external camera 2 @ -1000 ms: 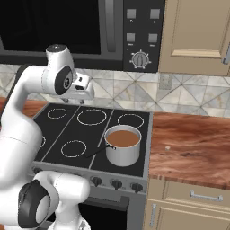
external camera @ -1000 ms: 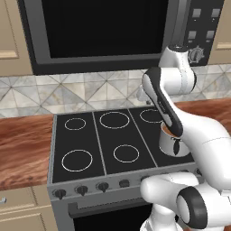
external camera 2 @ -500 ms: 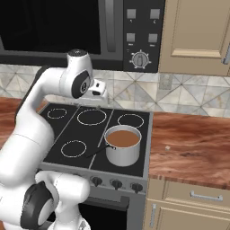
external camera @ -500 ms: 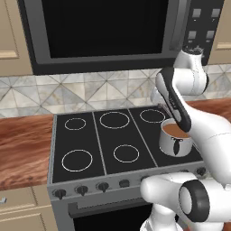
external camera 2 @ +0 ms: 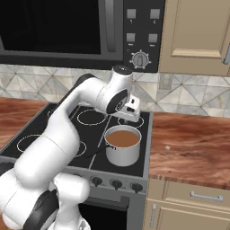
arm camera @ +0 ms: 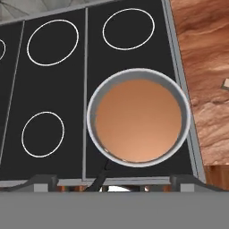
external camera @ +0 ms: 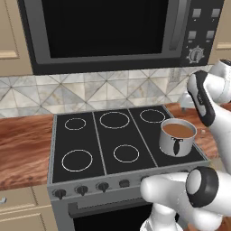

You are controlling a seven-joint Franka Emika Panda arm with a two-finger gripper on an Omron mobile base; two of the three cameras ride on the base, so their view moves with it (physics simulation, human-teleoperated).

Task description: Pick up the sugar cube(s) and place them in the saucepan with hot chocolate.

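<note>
The steel saucepan [arm camera: 138, 117], full of brown hot chocolate, stands on the stove's front right burner; it also shows as the saucepan [external camera 2: 122, 146] and the saucepan [external camera: 177, 136]. Its short dark handle [arm camera: 101, 175] points toward the stove's front. My gripper [external camera 2: 128, 117] hangs a little above the pan's far rim and looks straight down into it. In the hand view the gripper [arm camera: 112, 181] is open wide, with nothing between its fingertips [arm camera: 43, 180]. A small pale sugar cube [external camera 2: 167, 147] lies on the wooden counter right of the stove, seen again as the sugar cube [arm camera: 225, 84].
The black stove top [external camera: 113, 140] has several ringed burners and a row of knobs [external camera: 103, 186] along its front. A microwave [external camera: 108, 31] hangs above it. Wooden counter [external camera 2: 193, 148] runs to the right, with cabinet drawers [external camera 2: 204, 195] below.
The arm has swung right and down, bringing the hand from over the stove's back left to above the saucepan. The jaws have spread wider.
</note>
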